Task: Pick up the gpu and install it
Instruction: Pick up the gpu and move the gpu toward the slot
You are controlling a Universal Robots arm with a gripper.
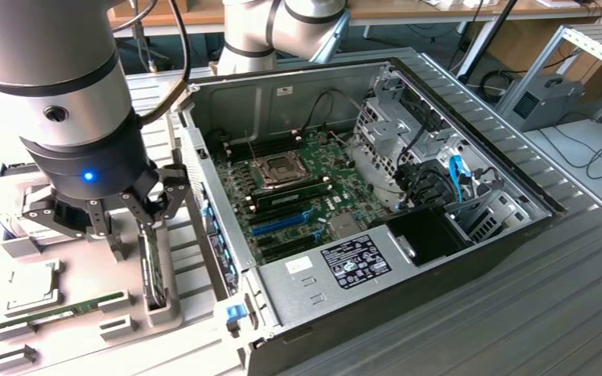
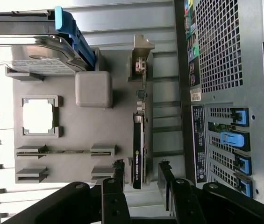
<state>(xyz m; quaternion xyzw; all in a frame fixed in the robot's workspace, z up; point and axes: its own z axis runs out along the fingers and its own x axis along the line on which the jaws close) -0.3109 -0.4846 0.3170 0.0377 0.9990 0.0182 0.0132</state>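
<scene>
The gpu stands on edge in a slot of the grey parts tray, its silver end bracket at the far end. In the exterior view the gpu is a thin dark card at the tray's edge beside the case. My gripper hangs just over it, open, with one finger on each side of the card's near end and a gap to the card on both sides. The exterior view has the gripper low over the tray at the left.
The open computer case lies to the exterior view's right, with the motherboard and blue card slots exposed. The tray also holds a processor, a memory stick and a hard drive. The case's rear panel runs close beside the gpu.
</scene>
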